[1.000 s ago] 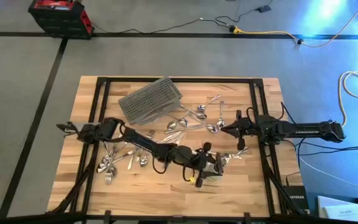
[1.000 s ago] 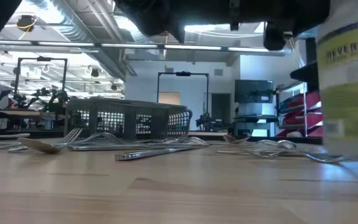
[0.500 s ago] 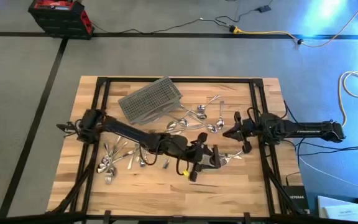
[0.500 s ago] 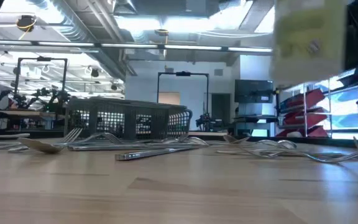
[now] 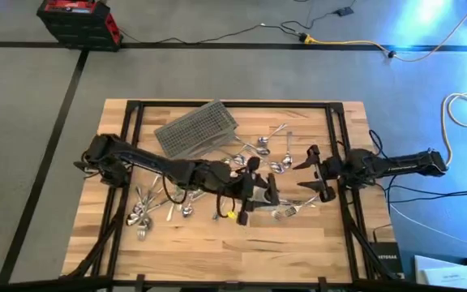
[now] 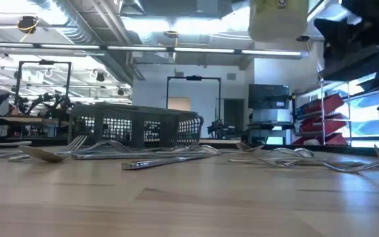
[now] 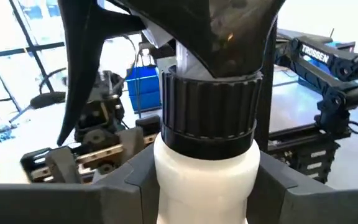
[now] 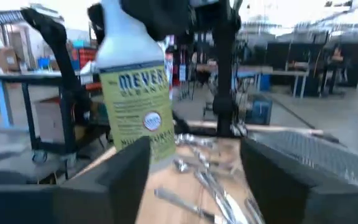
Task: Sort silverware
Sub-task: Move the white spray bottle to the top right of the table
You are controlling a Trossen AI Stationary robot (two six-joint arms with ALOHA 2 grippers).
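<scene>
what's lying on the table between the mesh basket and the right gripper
In the high view, a scatter of spoons lies between the basket and the open right gripper, which hovers near the table's right side.

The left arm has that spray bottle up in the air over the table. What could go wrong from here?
1. The left gripper holds the spray bottle only at its neck; if the grip slips, the bottle could drop onto the silverware lying below.
2. The right gripper waits open close beside the bottle, so swinging the bottle toward it risks a knock.
3. The mesh basket lies flat behind the spoons, so a low pass might clip it.
</scene>
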